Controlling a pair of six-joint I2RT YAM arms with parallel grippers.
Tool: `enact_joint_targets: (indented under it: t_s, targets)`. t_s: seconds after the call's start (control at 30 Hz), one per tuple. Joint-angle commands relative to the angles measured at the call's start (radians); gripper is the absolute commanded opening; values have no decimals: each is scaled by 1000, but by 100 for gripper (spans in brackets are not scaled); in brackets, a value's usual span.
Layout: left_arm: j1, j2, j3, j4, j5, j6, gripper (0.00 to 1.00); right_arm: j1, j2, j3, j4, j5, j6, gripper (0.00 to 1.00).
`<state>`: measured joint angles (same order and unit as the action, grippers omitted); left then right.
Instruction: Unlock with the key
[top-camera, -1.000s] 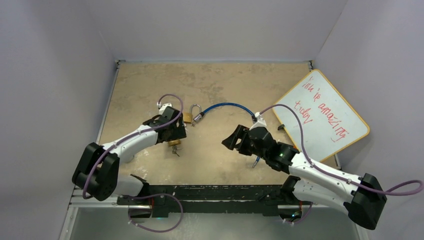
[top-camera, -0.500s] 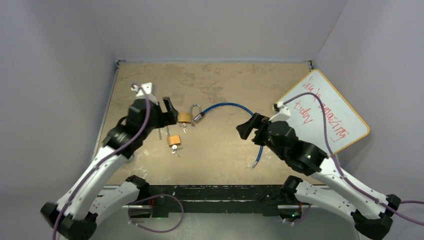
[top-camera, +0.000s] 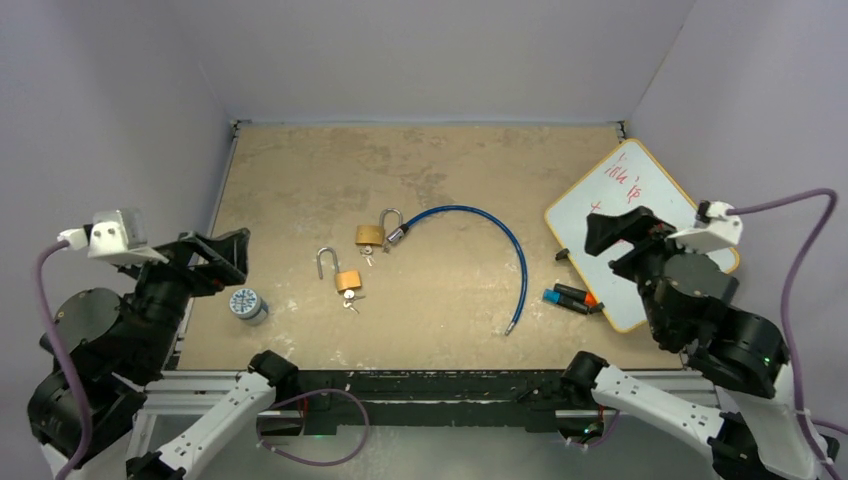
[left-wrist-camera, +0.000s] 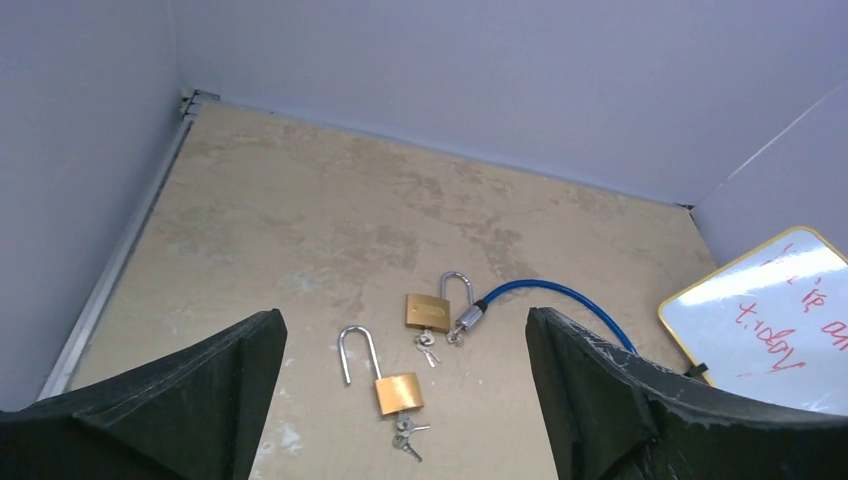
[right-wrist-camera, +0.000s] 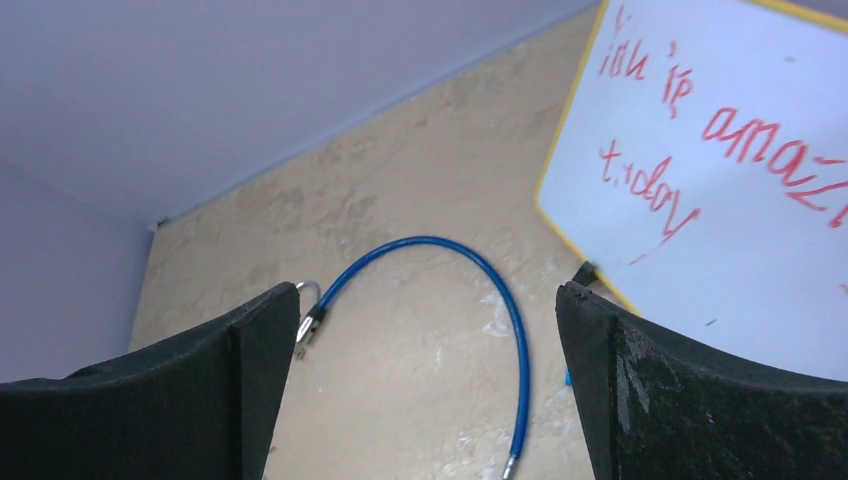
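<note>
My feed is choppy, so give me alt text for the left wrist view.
Two brass padlocks lie on the tan table, framed by the open left gripper: the near padlock has its shackle open and keys at its base; the far padlock joins a blue cable. A whiteboard sits at right.

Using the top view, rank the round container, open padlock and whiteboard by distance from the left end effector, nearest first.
1. Round container, just beside the left end effector, table's left.
2. Open padlock, mid-table.
3. Whiteboard, far right.
</note>
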<state>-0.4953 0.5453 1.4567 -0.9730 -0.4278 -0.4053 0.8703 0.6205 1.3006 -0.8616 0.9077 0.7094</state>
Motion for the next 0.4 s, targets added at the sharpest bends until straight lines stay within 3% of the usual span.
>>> enact_joint_targets:
  t_s: [0.0,0.37]
  targets:
    - [6,2,108,-201,-79,43,94,2,-28,63,-75,147,-83,99]
    - [8,-19,153,-231,-105,62,96,2,-59,31,-52,161,-60,99]
